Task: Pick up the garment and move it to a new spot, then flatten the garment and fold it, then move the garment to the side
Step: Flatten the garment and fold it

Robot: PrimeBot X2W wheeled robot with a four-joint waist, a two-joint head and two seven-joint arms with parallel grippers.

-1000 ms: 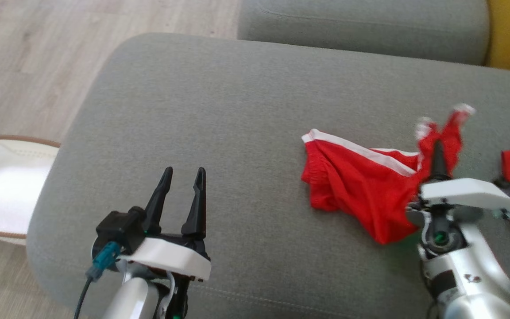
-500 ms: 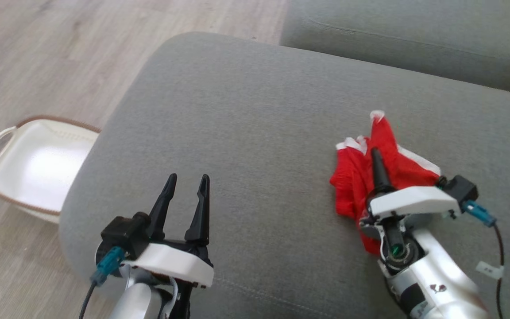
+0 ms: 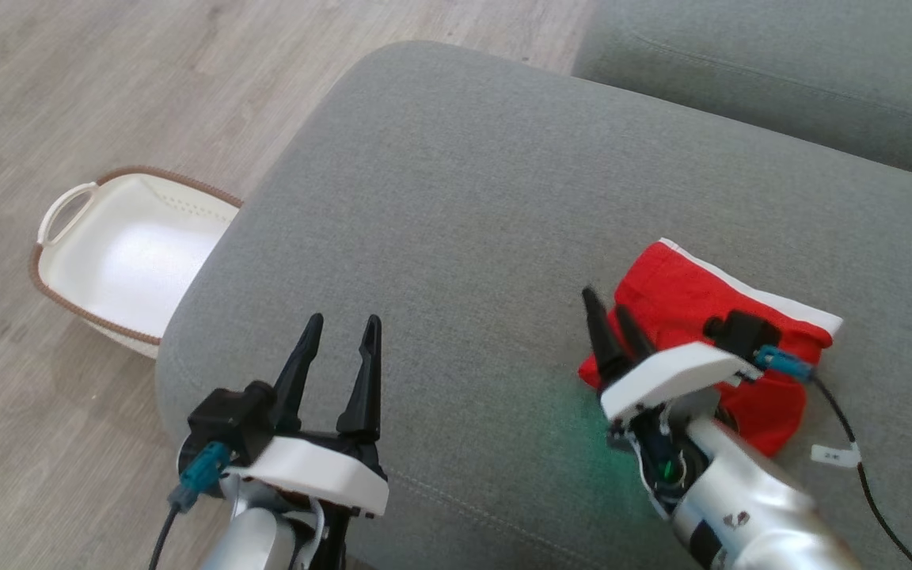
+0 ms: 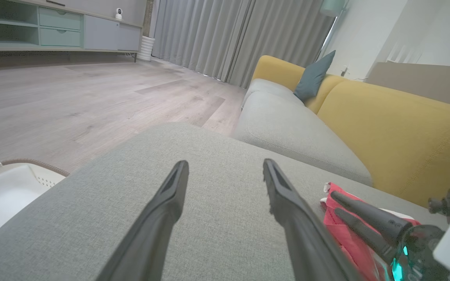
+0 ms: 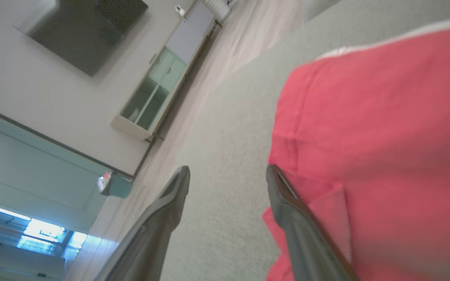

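Note:
The garment [image 3: 685,297] is red with a white stripe and lies bunched in a compact fold on the right part of the grey sofa cushion [image 3: 464,198]. My right gripper [image 3: 604,302] is open at the garment's left edge, nothing between its fingers. In the right wrist view one finger lies over the red garment [image 5: 385,136] and the right gripper [image 5: 228,169] gapes over bare cushion. My left gripper [image 3: 344,321] stands open and empty over the cushion's front left. The left wrist view shows my left gripper [image 4: 225,162] wide, with the garment [image 4: 342,234] and right gripper [image 4: 335,202] at lower right.
A white basket [image 3: 68,214] with a brown rim stands on the wood floor left of the cushion. A second grey cushion [image 3: 780,71] lies behind. The yellow backrest [image 4: 404,128] and a teal pillow [image 4: 313,76] rise at the far side. A tagged cable [image 3: 832,455] trails by the right arm.
My right gripper has opened and let go of the garment, which was lifted and now lies bunched on the cushion. The head camera has swung left. The left gripper stays as it was.

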